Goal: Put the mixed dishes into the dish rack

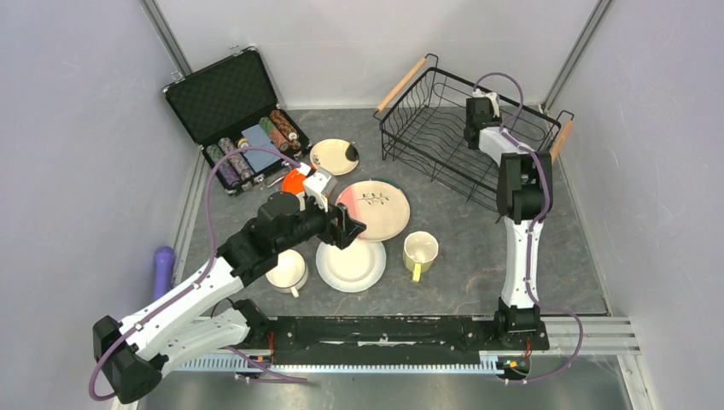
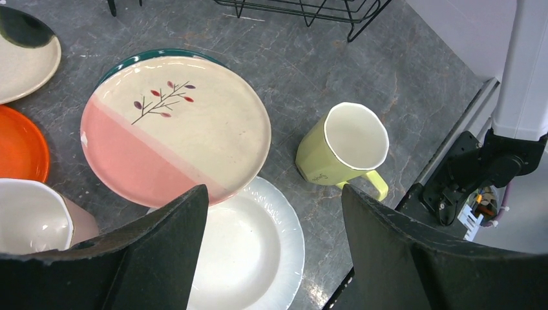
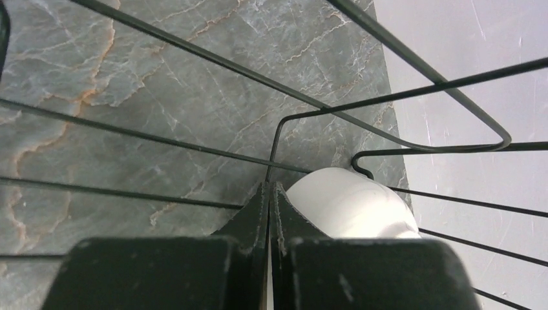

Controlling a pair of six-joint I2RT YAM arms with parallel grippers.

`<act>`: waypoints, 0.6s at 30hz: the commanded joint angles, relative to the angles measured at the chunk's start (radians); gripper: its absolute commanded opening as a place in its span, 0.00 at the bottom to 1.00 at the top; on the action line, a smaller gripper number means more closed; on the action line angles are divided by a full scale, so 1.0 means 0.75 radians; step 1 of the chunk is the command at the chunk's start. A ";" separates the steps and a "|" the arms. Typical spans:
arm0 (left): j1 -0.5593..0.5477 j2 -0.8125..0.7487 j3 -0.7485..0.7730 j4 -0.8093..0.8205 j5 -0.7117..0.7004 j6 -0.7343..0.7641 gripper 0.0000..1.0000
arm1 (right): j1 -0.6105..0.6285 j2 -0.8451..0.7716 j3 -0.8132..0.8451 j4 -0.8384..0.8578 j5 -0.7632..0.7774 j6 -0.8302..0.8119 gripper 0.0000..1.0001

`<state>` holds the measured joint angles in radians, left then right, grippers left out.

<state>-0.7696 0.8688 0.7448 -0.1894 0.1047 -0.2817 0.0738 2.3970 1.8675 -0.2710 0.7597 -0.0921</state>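
2 arms over a grey marbled table (image 1: 461, 256), read left to right. Well to the left of the left gripper (image 2: 274, 216) and beyond it: an open black case (image 1: 224, 94) with rows of striped poker chips (image 1: 229, 164) in its lower half. The left gripper has its jaws spread wide and grasps nothing, and it is poised over the white plate (image 2: 252, 248), which shows between its 2 fingers. Just left of its left finger: the pink mug (image 2: 81, 225), upright, mouth up. Farther left and ahead: the orange plate (image 2: 19, 145), then the cream black-spotted plate (image 2: 22, 61). Directly ahead of the fingertips: the pink-cream plate (image 2: 174, 129), flat, its near edge overlapping the rim of the white plate. A teal-rimmed plate (image 2: 129, 62) lies under it, with only its rim showing along the far edge. Ahead and right of the right finger: the yellow-green mug (image 2: 339, 152), upright, handle toward the gripper, apart from both plates. All 7 of these dishes lie on the table, outside the dish rack (image 1: 424, 155). Far right: the dish rack, black wire with 2 wooden handles (image 1: 401, 84), stands at the back corner. The right gripper (image 3: 269, 210) is lowered inside it, fingers clenched flat together with nothing visible between them. A white rounded dish (image 3: 349, 200) sits just right of and below its fingertips, against the wire; whether it touches the finger cannot be told
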 commanded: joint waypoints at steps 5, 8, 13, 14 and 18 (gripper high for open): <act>0.008 -0.023 -0.003 0.024 -0.016 0.036 0.81 | 0.060 -0.219 0.042 -0.010 -0.135 -0.113 0.11; 0.008 -0.025 -0.001 0.012 -0.049 0.040 0.82 | 0.121 -0.289 0.114 -0.030 -0.171 -0.183 0.25; 0.008 -0.041 0.020 -0.056 -0.135 0.020 0.82 | 0.226 -0.531 -0.034 -0.025 -0.272 -0.178 0.39; 0.009 -0.044 0.026 -0.084 -0.187 0.000 0.82 | 0.257 -0.597 -0.103 -0.016 -0.280 -0.176 0.41; 0.010 -0.030 0.107 -0.325 -0.416 -0.150 0.84 | 0.388 -0.863 -0.369 0.004 -0.334 -0.131 0.46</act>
<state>-0.7689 0.8482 0.7509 -0.2691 -0.0299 -0.2989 0.2955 1.9381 1.7298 -0.2886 0.5682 -0.2073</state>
